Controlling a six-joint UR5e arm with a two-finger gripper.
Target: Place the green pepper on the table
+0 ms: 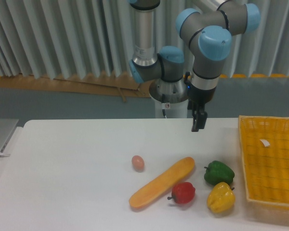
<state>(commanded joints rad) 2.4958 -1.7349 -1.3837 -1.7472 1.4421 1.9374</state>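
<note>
Camera view: a glossy, dark green pepper [218,172], lobed and squat, sits on the smooth white desk [62,183] near a yellow mesh basket [272,159]. Just in front lies a yellow pepper [220,197]; beside that a red pepper [183,192], touching a long orange squash [162,183]. An egg [137,162] sits apart. The hand [198,120] hangs above the desk, empty, fingers narrow.

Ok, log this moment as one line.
gripper: raised, empty, jaws unclear | green pepper: on table, touching yellow pepper | basket: right
</note>
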